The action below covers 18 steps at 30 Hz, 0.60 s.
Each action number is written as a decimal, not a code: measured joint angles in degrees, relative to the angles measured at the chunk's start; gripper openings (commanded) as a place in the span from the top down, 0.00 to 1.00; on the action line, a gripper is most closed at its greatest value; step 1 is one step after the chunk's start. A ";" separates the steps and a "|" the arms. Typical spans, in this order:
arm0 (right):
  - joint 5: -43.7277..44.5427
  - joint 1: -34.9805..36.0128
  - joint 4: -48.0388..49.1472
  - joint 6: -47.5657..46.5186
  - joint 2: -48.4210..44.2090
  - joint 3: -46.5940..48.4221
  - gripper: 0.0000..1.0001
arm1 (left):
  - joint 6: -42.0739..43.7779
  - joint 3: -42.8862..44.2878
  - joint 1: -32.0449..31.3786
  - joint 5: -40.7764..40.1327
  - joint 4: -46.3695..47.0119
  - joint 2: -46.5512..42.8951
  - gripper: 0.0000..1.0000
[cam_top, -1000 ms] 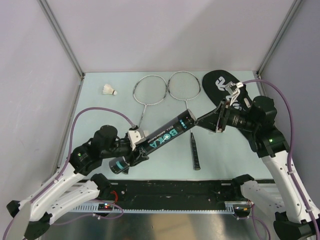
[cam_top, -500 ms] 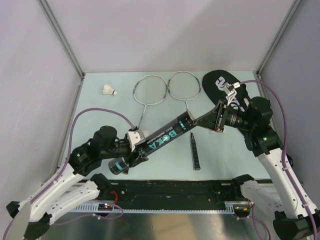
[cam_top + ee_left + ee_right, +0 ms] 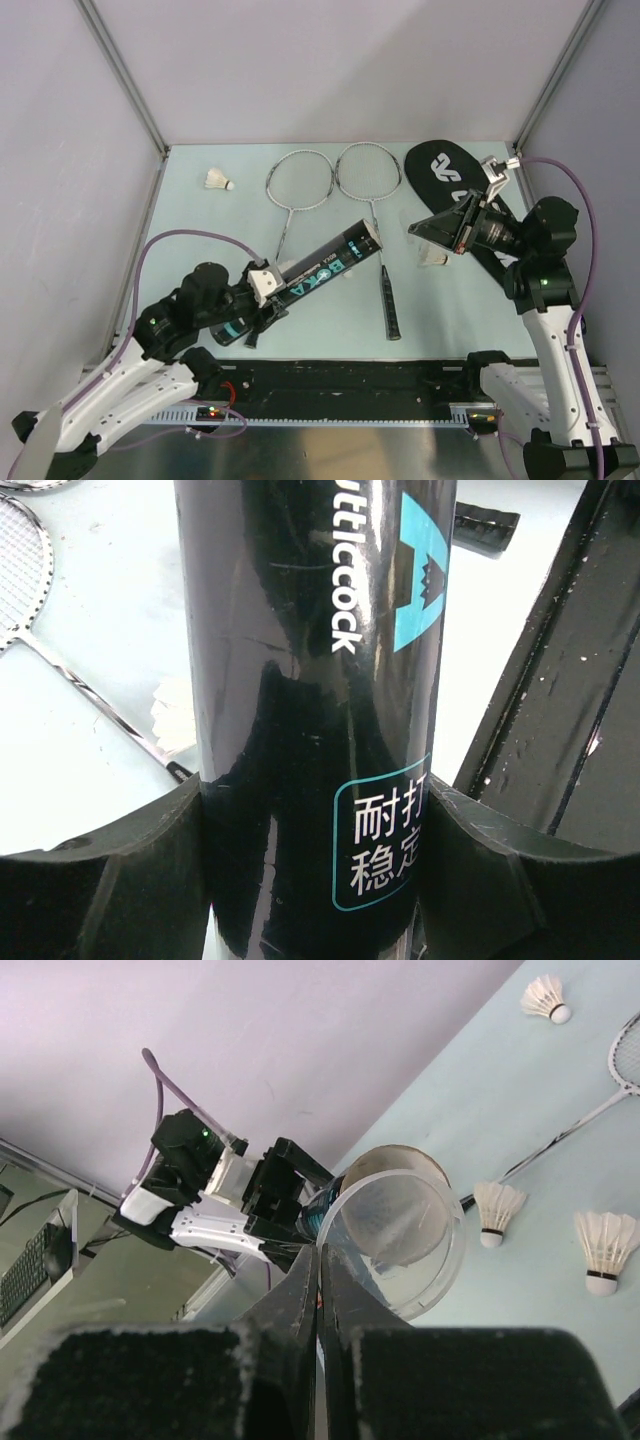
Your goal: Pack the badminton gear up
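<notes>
Four shuttlecocks are lying loose on the pale table [image 3: 200, 240], all of them outside the containers. The far shuttlecock [image 3: 218, 181] is sitting alone toward the back left corner. The near shuttlecock [image 3: 432, 258] is resting just beside the right arm's fingertips. The third shuttlecock [image 3: 176, 718] is showing in the left wrist view next to a thin racket shaft.

The left gripper [image 3: 266, 292] is clamping the black tube [image 3: 320, 268] near its lower end, its fingers [image 3: 110, 880] pressing on either side of the glossy wall. The tube is slanting across the middle of the table, with its open mouth pointing toward the right gripper [image 3: 414, 230]. The right wrist view is looking into that mouth and showing only a pale, shiny interior; what is deeper inside cannot be told.

The right gripper is hanging a little apart from the mouth, its fingers [image 3: 290, 1310] pinching the tube's thin clear lid.

The left racket [image 3: 298, 178] and the right racket [image 3: 368, 170] are lying side by side at the back, outside the racket bag [image 3: 447, 168]. The bag is lying flat at the back right, partly under the right arm, and whether it is open cannot be told.
</notes>
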 measured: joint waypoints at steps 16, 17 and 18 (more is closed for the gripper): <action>26.05 7.21 -18.51 -6.88 1.14 -0.17 1.00 | 1.36 -2.01 0.02 -17.00 3.26 -4.79 0.75; 29.29 8.85 -19.87 -7.32 1.68 -0.70 1.00 | 1.31 -3.04 0.02 -18.86 4.61 -5.92 0.75; 32.89 10.91 -21.49 -7.65 2.29 -1.64 1.00 | 1.27 -3.78 0.02 -19.96 5.53 -6.80 0.75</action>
